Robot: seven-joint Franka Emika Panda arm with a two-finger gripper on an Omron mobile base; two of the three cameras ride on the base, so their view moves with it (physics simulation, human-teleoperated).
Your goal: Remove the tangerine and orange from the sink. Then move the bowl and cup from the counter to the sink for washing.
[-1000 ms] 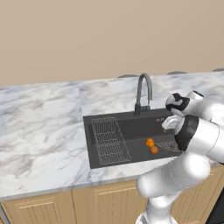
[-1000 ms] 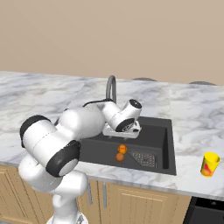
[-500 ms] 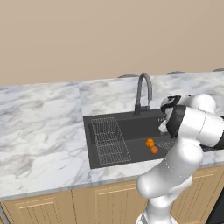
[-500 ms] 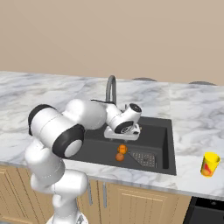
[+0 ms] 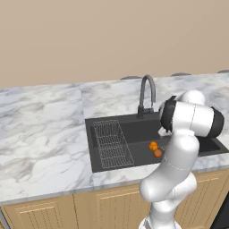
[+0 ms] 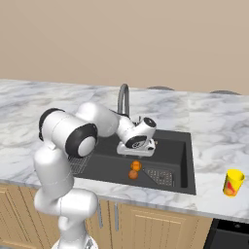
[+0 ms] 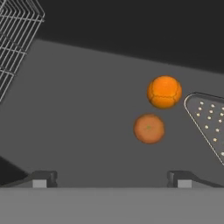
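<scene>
Two fruits lie on the sink (image 6: 189,165) floor, close together but w/ a small gap: the brighter orange (image 7: 164,92) and the duller tangerine (image 7: 149,128), both next to a perforated triangular drain plate (image 7: 210,122). Wire rack (image 5: 112,143) sits at the sink's left side, faucet (image 5: 146,94) at the back rim. Gripper (image 7: 111,177) hangs over the basin, fingers spread wide, nothing between them, fruit ahead of the tips. Yellow cup (image 6: 233,182) stands upright on the marble surface (image 5: 40,129), right of the sink, near the front edge.
</scene>
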